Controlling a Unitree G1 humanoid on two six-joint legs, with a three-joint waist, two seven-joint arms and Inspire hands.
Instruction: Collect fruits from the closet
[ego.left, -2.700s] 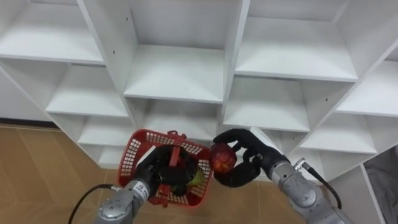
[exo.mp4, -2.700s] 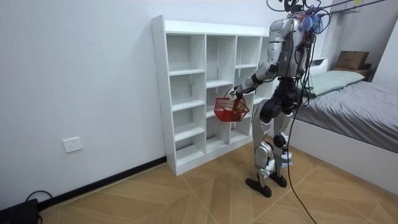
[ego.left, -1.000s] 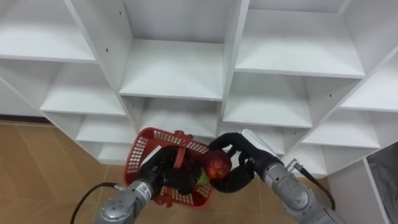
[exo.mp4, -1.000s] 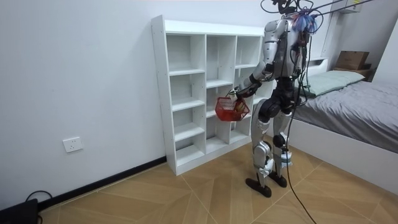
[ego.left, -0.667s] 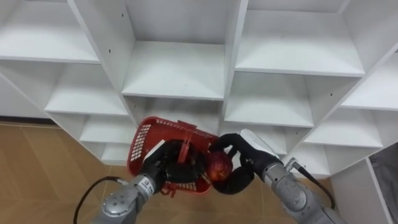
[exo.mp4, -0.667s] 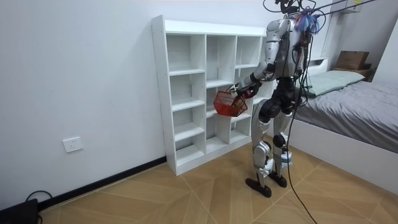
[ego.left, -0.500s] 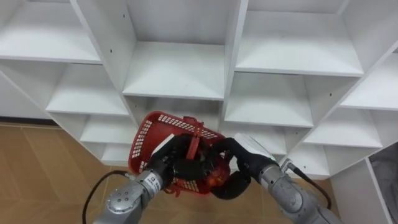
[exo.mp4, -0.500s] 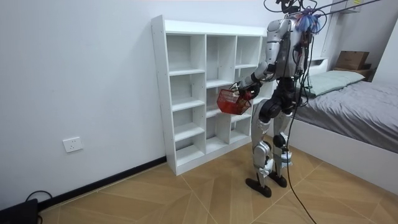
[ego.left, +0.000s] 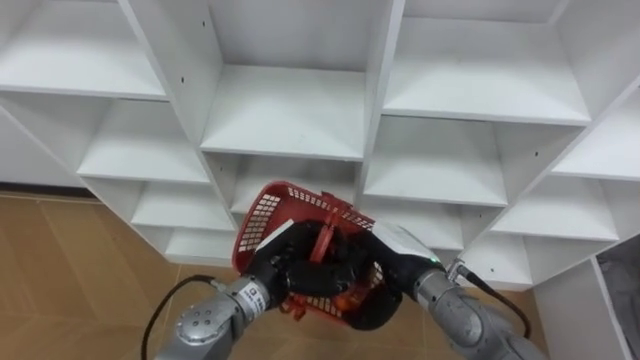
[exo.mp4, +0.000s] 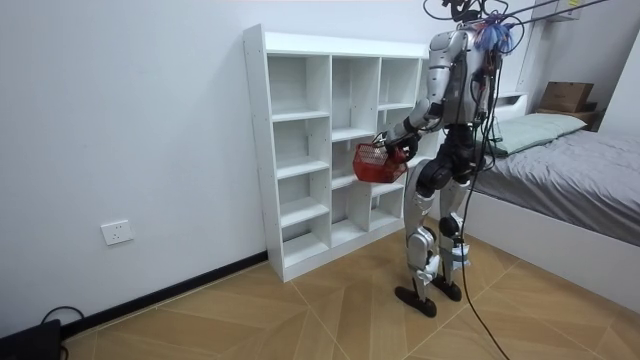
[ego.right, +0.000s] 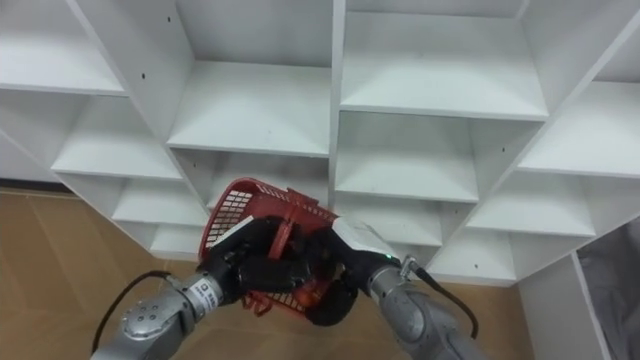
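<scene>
Operator: Basket first, as on any plate. Where do I find it?

Legend: Look to the middle of your eye views. The red plastic mesh basket (ego.left: 264, 210) hangs tilted before the white cubby shelf unit (ego.left: 383, 80) and above the wood parquet floor (ego.left: 70, 260), its mouth turned up toward the shelves. In your room view it sits at about the robot's waist, just in front of the unit's middle rows. The robot stands upright facing the shelves, with the grey-covered bed (exo.mp4: 570, 160) behind it at the room view's right.

Operator: And the two hands?

Legend: Left hand (ego.left: 282, 268): you see its dark fingers wrapped round the basket's red handle (ego.left: 325, 238), bearing the load. Right hand (ego.left: 378, 285): it reaches in over the basket's right rim (the side nearer the robot's right arm) and lies close against the left hand. It still grasps the red fruit, though mesh and the other hand partly cover it.

Operator: The fruit itself?

Legend: What lies in the basket is masked by both hands. Of the fruit in the right hand, a little red shows beneath the fingers.
</scene>
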